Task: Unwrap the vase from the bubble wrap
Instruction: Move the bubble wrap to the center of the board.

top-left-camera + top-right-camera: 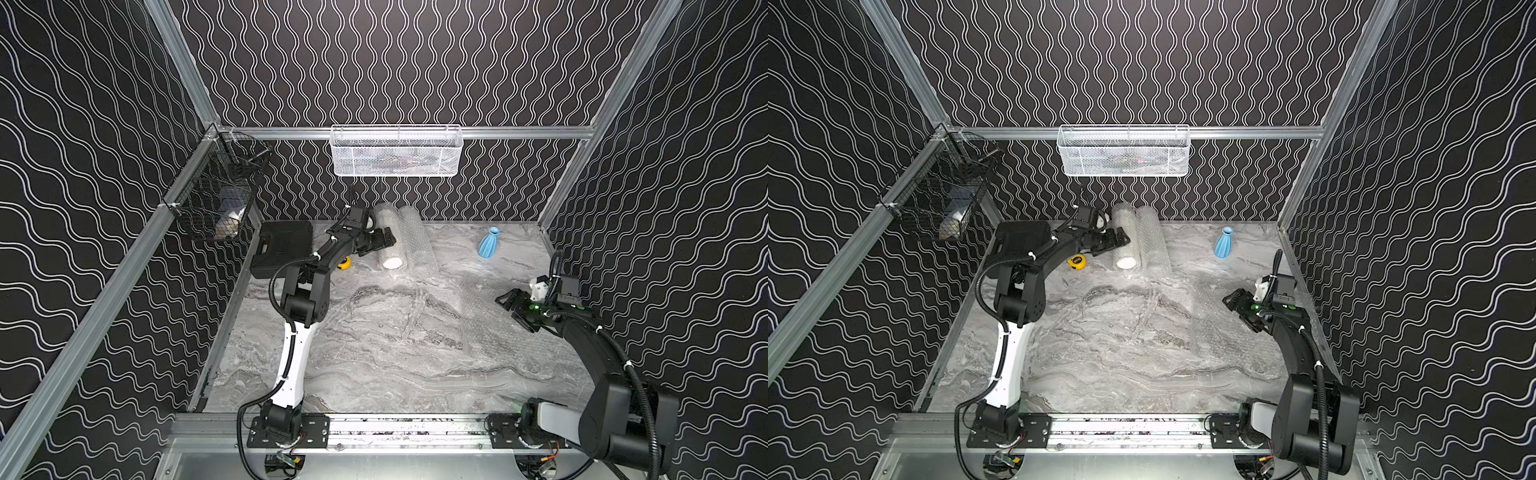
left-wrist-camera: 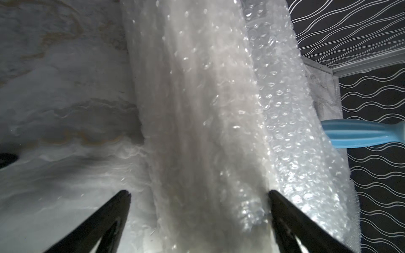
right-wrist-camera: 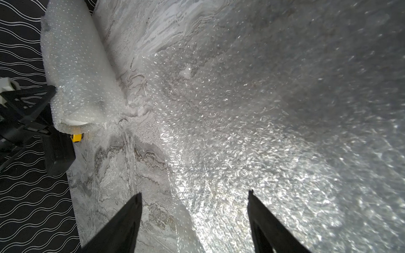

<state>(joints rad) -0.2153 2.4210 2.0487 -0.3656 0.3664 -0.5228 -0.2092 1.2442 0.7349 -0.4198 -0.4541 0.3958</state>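
Two rolled tubes of bubble wrap lie side by side at the back of the table. The left roll [image 1: 388, 249] [image 1: 1125, 245] shows a white round end toward the front; the right roll [image 1: 417, 237] is clear. My left gripper [image 1: 390, 239] [image 2: 199, 192] is open and straddles the left roll [image 2: 197, 109]; one finger is at the seam between the rolls and the other is clear of the roll. A flat bubble wrap sheet [image 3: 263, 131] [image 1: 469, 307] lies on the table's right part. My right gripper [image 1: 510, 309] [image 3: 195, 193] hangs open over that sheet's edge, holding nothing. A blue ribbed vase [image 1: 489, 242] [image 2: 359, 135] stands bare at the back right.
A black case [image 1: 282, 245] lies at the back left with a yellow tape measure [image 1: 345, 262] beside it. A white mesh basket [image 1: 395, 153] hangs on the back wall and a black wire basket [image 1: 216, 199] on the left wall. Patterned walls enclose the table.
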